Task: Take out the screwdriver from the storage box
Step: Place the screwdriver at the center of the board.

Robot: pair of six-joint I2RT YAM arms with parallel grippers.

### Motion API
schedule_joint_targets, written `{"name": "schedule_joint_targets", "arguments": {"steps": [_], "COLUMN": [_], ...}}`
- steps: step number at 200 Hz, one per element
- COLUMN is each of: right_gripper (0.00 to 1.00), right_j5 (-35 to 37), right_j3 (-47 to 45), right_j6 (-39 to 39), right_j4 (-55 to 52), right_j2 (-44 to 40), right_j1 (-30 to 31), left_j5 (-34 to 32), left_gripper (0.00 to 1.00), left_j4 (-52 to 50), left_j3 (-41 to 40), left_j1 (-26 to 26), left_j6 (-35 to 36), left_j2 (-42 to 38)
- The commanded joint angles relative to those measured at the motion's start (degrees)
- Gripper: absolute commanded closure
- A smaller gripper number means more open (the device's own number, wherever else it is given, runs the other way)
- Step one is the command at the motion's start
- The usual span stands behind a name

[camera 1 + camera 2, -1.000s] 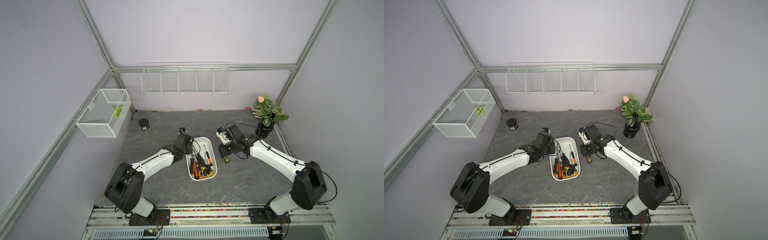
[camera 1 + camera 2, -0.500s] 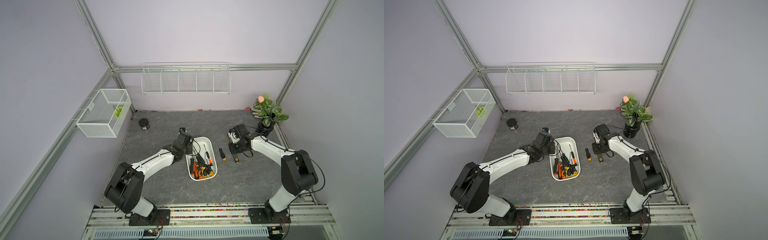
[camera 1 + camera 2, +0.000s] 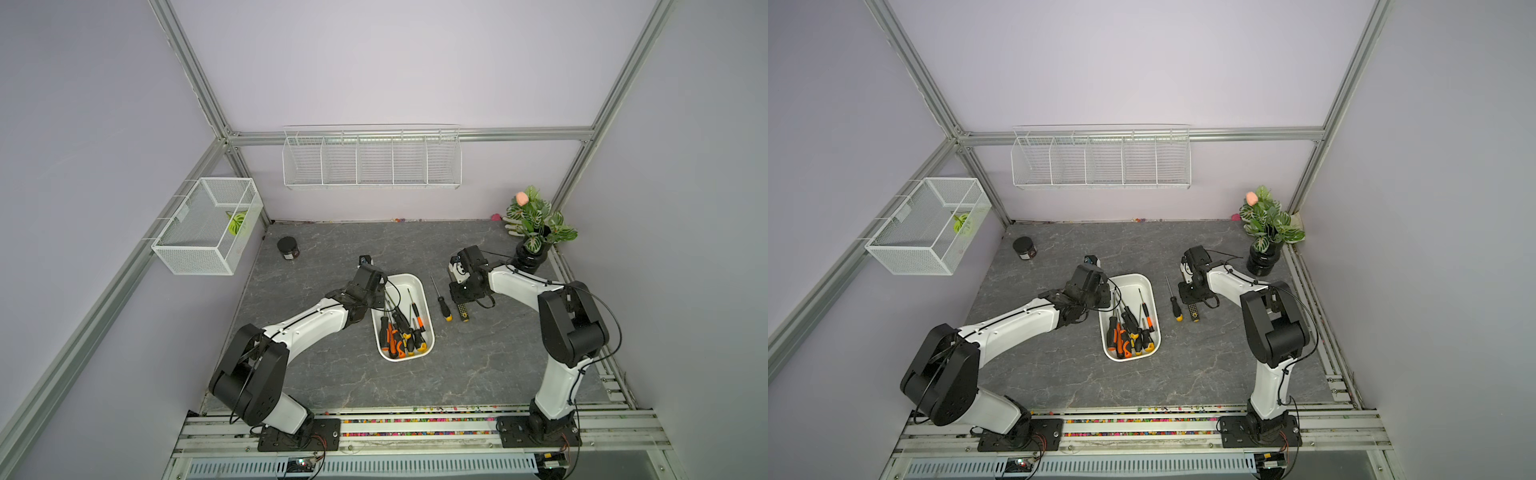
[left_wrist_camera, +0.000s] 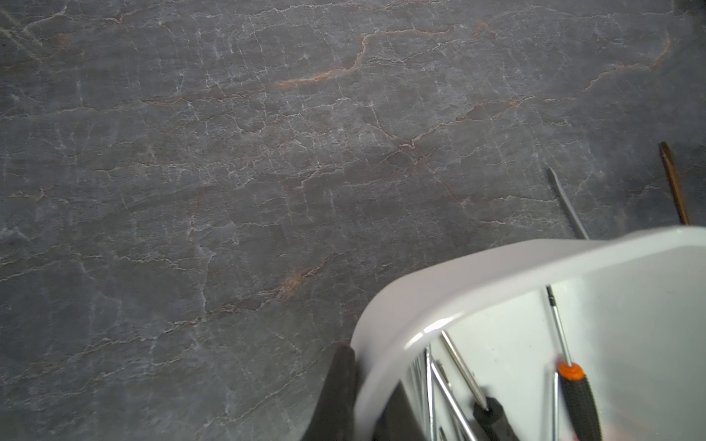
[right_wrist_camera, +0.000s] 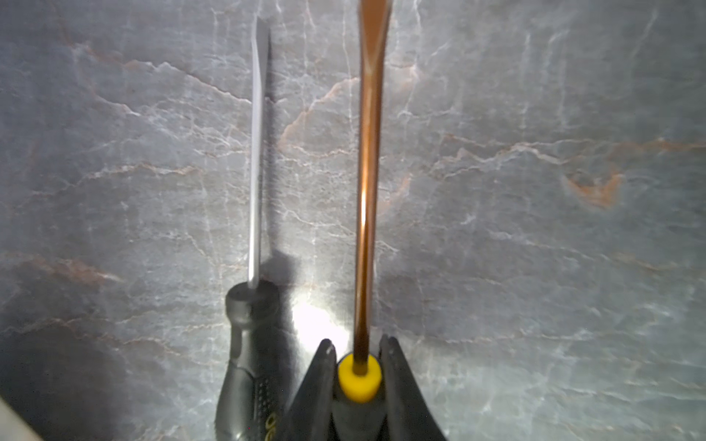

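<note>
Furthest left, a white wire-mesh basket [image 3: 203, 232] hangs on the side wall. A small black round jar [image 3: 288, 248] stands well apart from the left gripper [image 4: 366, 378], out to its left.

That arm lies low and stretched, its forearm slanting to the white, smooth plastic rectangular storage box [image 3: 405, 284]. Its jaws pinch the box's rim near a far corner, one finger [image 4: 338, 382] outside the wall, one inside. Just inboard of those jaws lie several black-and-orange-handled screwdrivers [image 3: 401, 336], handles toward the front rail, shafts toward the back wall.

Between the two grippers, outside the box, a black-handled screwdriver with a silver shaft [image 3: 441, 302] lies on the grey marbled tabletop [image 3: 332, 374], just beside the right gripper [image 5: 357, 343]. Those jaws are closed on the black-and-yellow screwdriver with a copper-coloured shaft [image 5: 366, 191]. Its handle runs back between the fingers and its shaft sticks straight ahead of the fingertips, tip toward the back wall. Whether it rests on the tabletop cannot be told.

The right arm is folded, elbow high, forearm reaching inward, wrist bent down. A potted green plant [image 3: 534, 224] stands behind it.
</note>
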Motion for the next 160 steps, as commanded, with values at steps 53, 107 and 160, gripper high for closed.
{"name": "schedule_joint_targets", "arguments": {"steps": [53,107,160], "right_gripper": [1.0,0.84,0.69], "right_j5": [-4.4,-4.1,-3.5], "right_j3": [-0.1,-1.1,-1.7], "right_j6": [3.0,4.0,4.2], "right_j4": [2.7,3.2,2.9], "right_j2": [2.1,2.6,2.5], "right_j1": [-0.2,-0.2,-0.2], "left_j5": [1.7,1.5,1.4], "left_gripper": [1.0,1.0,1.0], "left_j4": [2.3,2.5,2.7], "left_j3": [0.7,0.1,-0.5], "left_j1": [-0.1,0.0,-0.1], "left_j6": [-0.3,-0.7,-1.2], "left_j2": [0.7,0.6,0.6]}}
